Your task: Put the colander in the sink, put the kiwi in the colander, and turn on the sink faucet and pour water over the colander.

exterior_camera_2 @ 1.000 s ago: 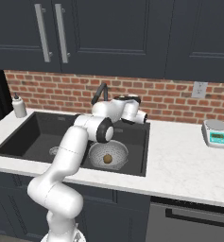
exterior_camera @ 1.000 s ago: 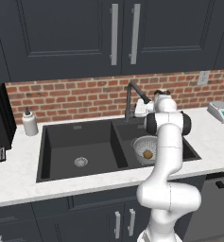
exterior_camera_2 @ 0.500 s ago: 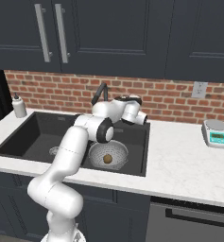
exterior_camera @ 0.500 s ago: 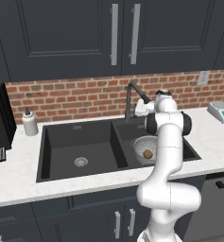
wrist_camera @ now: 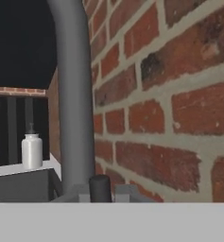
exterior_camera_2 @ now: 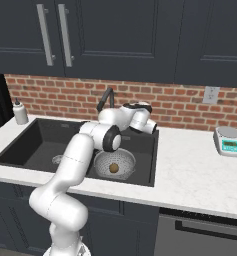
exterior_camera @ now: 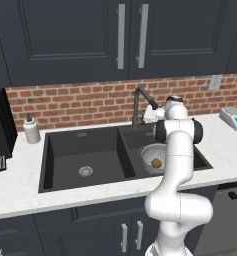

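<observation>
hand's fingers apart, with the faucet's lever between them, beside the faucet (exterior_camera: 138, 102) near the brick wall (wrist_camera: 170, 94); colander (exterior_camera: 154, 158) sits in the right basin of the sink (exterior_camera: 65, 150); kiwi (exterior_camera: 156, 163) lies inside the colander; soap bottle (exterior_camera: 31, 129) stands on the counter (exterior_camera: 15, 185) left of the sink
</observation>
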